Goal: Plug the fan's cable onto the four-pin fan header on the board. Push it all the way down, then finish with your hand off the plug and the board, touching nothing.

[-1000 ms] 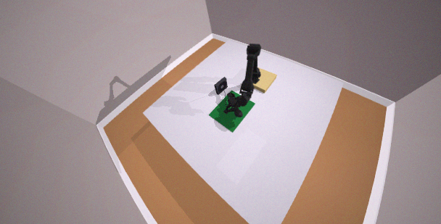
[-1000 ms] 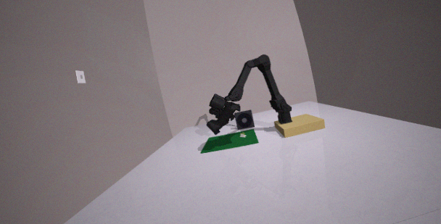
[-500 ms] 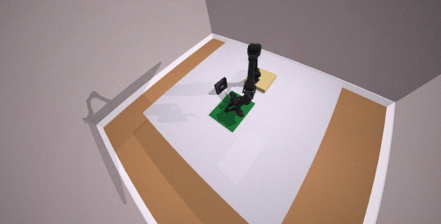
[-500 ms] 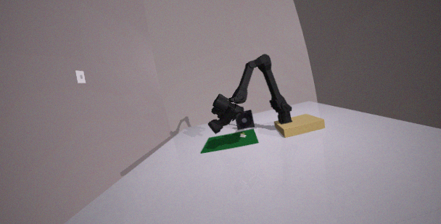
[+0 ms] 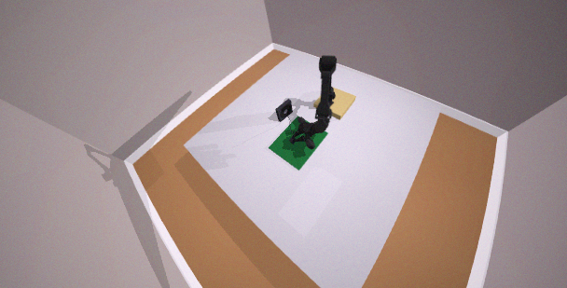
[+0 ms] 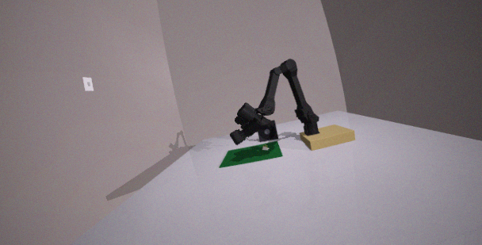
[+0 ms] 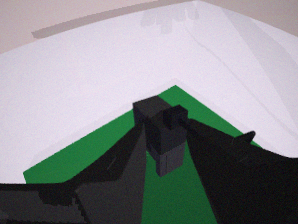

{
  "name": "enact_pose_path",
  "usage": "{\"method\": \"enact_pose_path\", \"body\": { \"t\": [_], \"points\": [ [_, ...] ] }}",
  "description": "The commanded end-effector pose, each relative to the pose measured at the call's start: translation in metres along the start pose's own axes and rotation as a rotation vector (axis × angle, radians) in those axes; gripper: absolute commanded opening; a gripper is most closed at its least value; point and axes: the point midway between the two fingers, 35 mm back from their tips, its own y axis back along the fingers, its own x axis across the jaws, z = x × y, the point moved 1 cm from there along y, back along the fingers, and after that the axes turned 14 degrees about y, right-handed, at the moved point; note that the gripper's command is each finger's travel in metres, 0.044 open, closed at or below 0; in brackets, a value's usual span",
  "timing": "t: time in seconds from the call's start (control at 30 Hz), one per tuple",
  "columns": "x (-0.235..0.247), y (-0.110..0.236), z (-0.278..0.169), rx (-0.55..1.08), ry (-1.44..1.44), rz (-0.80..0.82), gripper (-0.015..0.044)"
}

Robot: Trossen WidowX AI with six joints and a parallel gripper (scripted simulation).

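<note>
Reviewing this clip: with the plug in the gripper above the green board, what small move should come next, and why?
Probably carry the plug sideways toward the pale header. The gripper is shut on the plug above the green board, while the header sits near the board's far edge by the fan, apparently not under the plug.

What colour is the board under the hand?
Plain green, no visible pattern. The board shows best in the wrist view, below the hand gripping the plug.
</note>
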Motion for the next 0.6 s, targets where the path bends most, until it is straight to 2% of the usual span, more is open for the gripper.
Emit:
{"method": "enact_pose_path", "body": {
  "t": [0.0, 0.57],
  "points": [
    [-0.003, 0.003, -0.003, -0.019, 0.001, -0.014, 0.0],
    [-0.014, 0.018, -0.009, -0.113, -0.04, -0.067, 0.0]
  ]
}}
